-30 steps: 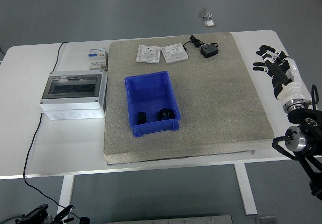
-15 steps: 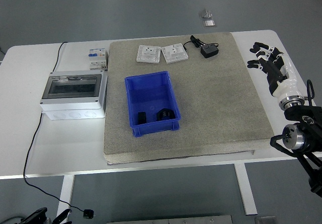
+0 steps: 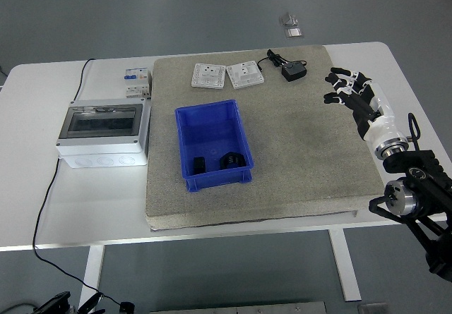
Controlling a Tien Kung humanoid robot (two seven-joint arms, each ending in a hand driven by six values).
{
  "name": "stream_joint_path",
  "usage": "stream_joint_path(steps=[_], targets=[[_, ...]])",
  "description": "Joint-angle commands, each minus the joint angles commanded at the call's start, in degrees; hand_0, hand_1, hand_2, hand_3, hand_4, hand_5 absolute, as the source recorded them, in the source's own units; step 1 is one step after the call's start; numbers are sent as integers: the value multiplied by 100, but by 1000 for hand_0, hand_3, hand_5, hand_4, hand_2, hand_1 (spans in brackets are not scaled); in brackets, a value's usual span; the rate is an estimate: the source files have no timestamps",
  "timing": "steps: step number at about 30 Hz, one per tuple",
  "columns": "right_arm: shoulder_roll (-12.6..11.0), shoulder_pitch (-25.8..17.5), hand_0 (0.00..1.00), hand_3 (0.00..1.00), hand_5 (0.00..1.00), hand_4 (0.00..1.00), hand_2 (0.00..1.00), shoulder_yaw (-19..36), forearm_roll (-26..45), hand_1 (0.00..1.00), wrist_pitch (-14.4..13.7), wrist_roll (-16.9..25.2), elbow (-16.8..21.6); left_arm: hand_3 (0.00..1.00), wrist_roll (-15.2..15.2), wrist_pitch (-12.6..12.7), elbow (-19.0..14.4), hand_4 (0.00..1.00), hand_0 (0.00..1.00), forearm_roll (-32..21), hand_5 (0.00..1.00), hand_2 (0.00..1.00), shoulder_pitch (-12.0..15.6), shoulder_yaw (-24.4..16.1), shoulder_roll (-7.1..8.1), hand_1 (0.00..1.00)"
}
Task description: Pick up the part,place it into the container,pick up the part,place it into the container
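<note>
**Robot hand hovers at mat's right edge, two parts in the blue bin**

The right hand (image 3: 351,93) reaches in from the lower right of the frame, its fingers (image 3: 339,82) spread apart and holding nothing, poised over the right edge of the grey mat (image 3: 304,152) that covers most of the white table (image 3: 92,194). The arm's lower joints are cut off by the frame's right and bottom edges. The left gripper is just visible at the frame's bottom-left edge, mostly cut off.

Near the centre of the frame sits the blue container (image 3: 212,142). Two dark parts lie in its near end: a small black block (image 3: 200,165) on the left and a black ribbed part (image 3: 234,160) beside it on the right. Their finer shape is hard to make out against the shadowed bin floor.

At the top of the mat, two white socket plates (image 3: 227,75) lie side by side. Just to their right rests a black adapter (image 3: 294,71), its thin cord looped beside it. Whether the cord touches the nearer plate cannot be told.

At the left of the frame, off the mat, stands a grey enclosure box (image 3: 104,132) with a dark see-through lid. Behind it is a small breaker unit (image 3: 137,82), partly hidden by the box. A black cable (image 3: 49,187) runs from behind the box and drops over the table's near edge.
</note>
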Motion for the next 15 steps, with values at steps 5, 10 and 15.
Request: stream_joint_path(steps=[5,10,15], targets=[[-10,62,507,689,323,701,758,-140,-152,543,54,-89,-51,619,25,-1,-9,633,625,62,535,741,-47,-47,-12,704],[-23,63,572,691,324,712,758,-162,-115,647,36,-80,-91,612,40,-18,-5,631,619,147,557,742,-40,-87,-11,703],[-9,14,625,680,320,727,749,-122,50,687,-12,-20,-126,614,20,-18,2,640,618,117,551,740,-1,-71,-15,702]])
